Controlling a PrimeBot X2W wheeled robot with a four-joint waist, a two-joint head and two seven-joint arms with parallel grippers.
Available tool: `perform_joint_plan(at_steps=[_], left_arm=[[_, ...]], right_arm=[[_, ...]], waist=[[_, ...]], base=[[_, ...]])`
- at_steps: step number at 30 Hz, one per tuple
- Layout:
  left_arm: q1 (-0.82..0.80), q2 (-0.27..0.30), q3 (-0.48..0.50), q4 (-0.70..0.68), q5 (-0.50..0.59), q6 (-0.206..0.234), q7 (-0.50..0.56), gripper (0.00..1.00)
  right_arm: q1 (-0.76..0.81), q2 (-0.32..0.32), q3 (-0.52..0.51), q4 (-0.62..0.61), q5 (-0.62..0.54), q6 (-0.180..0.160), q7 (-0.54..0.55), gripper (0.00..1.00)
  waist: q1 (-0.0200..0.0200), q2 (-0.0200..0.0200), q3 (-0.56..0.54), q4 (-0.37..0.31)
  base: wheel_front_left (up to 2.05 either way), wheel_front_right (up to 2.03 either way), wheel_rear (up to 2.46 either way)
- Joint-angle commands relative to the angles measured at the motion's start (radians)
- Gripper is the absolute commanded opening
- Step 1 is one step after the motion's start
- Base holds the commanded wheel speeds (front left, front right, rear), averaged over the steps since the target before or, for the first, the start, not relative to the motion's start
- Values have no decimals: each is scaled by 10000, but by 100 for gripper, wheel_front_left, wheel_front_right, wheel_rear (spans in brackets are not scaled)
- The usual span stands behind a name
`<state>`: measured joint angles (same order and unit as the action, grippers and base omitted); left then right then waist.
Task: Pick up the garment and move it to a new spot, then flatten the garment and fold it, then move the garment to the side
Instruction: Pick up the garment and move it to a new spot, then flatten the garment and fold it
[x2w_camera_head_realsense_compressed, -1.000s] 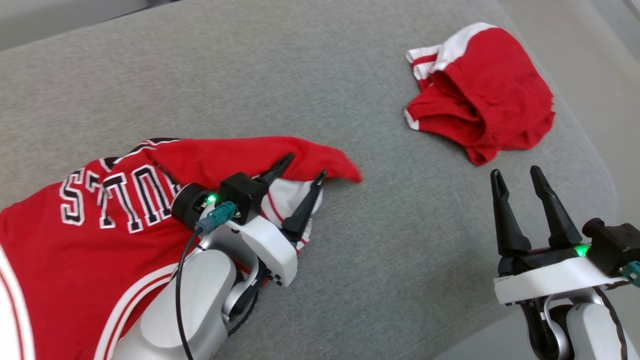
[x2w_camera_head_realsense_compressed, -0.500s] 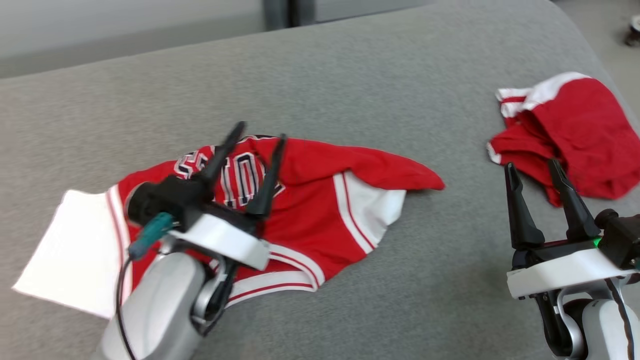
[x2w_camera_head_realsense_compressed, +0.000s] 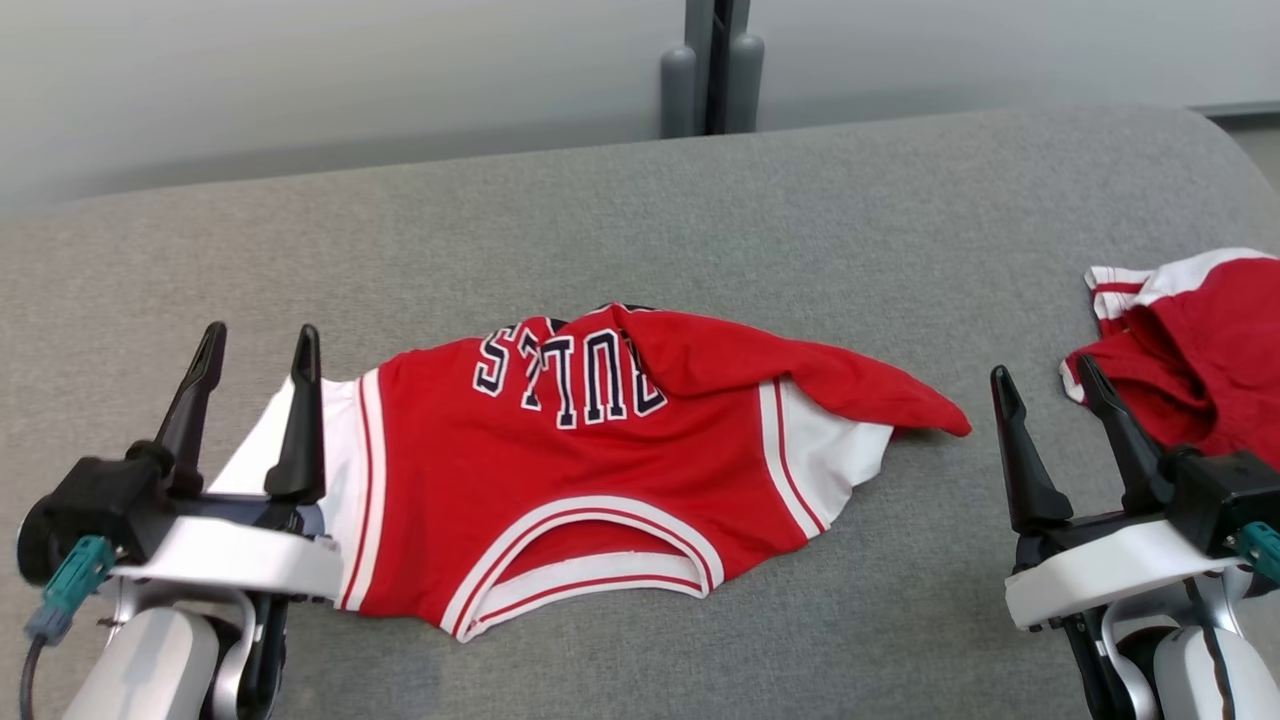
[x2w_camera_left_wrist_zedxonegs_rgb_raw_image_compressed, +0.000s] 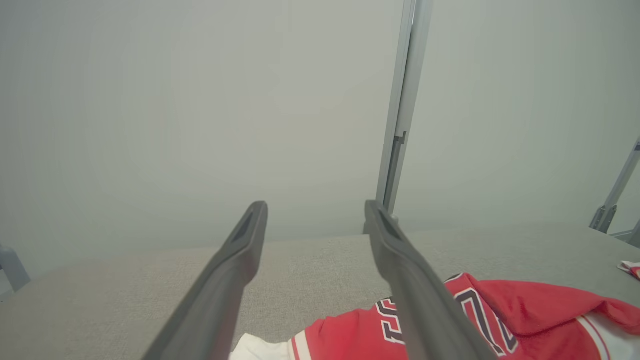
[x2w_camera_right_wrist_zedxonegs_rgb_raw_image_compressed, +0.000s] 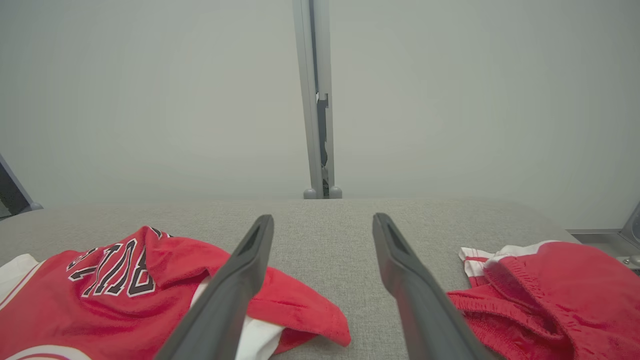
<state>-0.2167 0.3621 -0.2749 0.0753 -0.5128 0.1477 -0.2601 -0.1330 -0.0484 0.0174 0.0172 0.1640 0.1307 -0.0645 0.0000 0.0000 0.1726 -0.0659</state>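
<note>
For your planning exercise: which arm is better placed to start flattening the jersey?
Probably the right arm: its open jaws sit by the folded flap of the jersey; the left arm is by its flat edge.

Red jersey (x2w_camera_head_realsense_compressed: 560, 480): chest lettering (x2w_camera_head_realsense_compressed: 565, 378) in black block capitals with white outlines, upside down in the head view. It reads "BULLS", the first letter partly covered by a fold of cloth.

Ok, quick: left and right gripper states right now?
Left gripper: open, holding nothing, at the white edge of the red jersey.
Right gripper: open, holding nothing.
</note>
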Motion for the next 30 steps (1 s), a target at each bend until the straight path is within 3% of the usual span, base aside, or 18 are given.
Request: perform_joint_plan(at_steps=[1, 13, 30], left_arm=[[254, 88, 178, -204, 73, 22, -38, 100], [1444, 302, 688, -720, 290, -235, -42, 100], [1646, 335, 715, -489, 144, -390, -15, 100]], right_arm=[[119, -54, -1, 22, -107, 1, 58, 100], [611, -53, -16, 36, -360, 1, 261, 100], [814, -54, -147, -203, -281, 1, 346, 100]], waist=[[0, 0, -220, 170], [0, 0, -909, 285], [0, 0, -1076, 392]], base=[[0, 0, 0], [0, 0, 0], [0, 0, 0]])
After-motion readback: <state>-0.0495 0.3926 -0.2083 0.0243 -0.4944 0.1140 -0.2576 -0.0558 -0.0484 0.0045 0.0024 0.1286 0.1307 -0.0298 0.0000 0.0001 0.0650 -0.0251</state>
